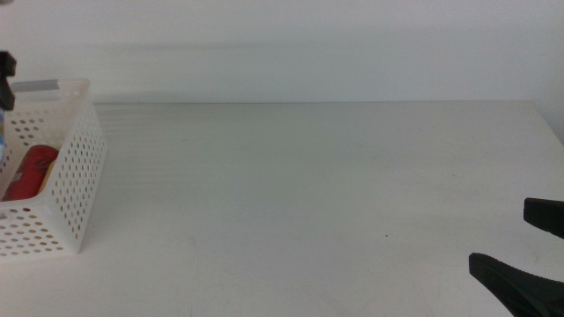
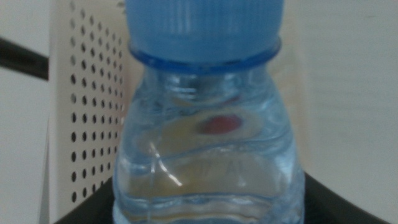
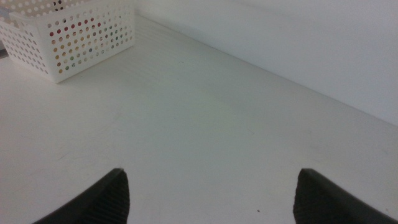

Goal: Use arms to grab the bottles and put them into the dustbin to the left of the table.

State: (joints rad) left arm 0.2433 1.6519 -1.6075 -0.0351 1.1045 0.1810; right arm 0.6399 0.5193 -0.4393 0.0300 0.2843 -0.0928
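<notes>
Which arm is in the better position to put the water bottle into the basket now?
The left. Its gripper is shut on the water bottle, with the basket directly behind it. The right gripper is open and empty, across the table from the basket.

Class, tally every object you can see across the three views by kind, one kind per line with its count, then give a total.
Water bottle, in the left gripper's jaws: 1
Red can, in the basket: 1
Orange-yellow thing, in the basket: 1
Basket: 1
Grippers, left and right: 2
Table: 1
Total: 7
</notes>
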